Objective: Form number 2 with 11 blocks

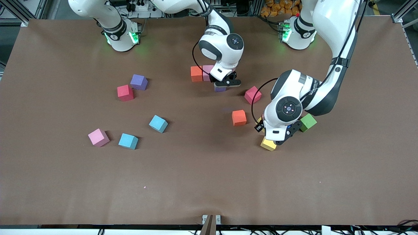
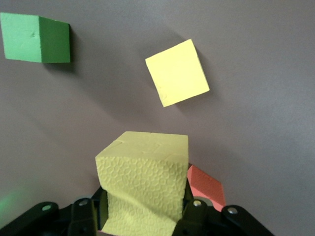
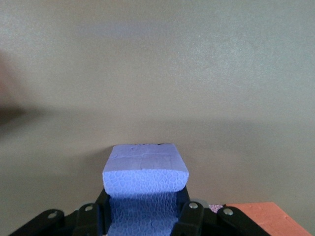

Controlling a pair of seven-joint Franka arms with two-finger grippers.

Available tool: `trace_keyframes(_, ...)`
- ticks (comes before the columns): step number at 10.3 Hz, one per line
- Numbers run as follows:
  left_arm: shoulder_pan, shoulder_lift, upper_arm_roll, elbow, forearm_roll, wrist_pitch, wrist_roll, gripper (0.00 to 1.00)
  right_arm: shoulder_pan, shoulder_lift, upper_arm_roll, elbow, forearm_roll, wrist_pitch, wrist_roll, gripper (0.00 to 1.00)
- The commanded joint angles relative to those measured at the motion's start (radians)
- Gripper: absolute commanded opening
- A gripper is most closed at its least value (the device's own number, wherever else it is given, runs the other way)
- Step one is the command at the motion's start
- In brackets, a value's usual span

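Right gripper (image 1: 225,85) clamped on purple block (image 3: 145,169), low beside orange block (image 1: 196,73) and pink block (image 1: 207,72) near robot bases. Left gripper (image 1: 272,141) clamped on yellow block (image 2: 143,184), above table near green block (image 1: 308,122), second yellow block (image 2: 177,72) beside. Remaining blocks scattered loose. Risks: soft foam squashing under clamp, springing askew on release; purple nudging placed pair out of line; crimson cube (image 1: 125,92) mistaken for task block

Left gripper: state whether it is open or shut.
Shut on a yellow block. In the left wrist view the left gripper has its fingers pressed against two sides of the block.
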Motion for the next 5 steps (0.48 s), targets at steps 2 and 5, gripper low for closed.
trace_keyframes(2,-0.017,-0.051,-0.001,-0.004,0.017,-0.094,0.045,0.4,0.014,0.004,-0.002,-0.002,-0.02,0.003,0.03,0.4)
trace_keyframes(5,-0.017,-0.048,-0.001,-0.002,0.016,-0.097,0.05,0.41,0.011,-0.003,-0.004,0.0,-0.028,-0.005,0.027,1.0)
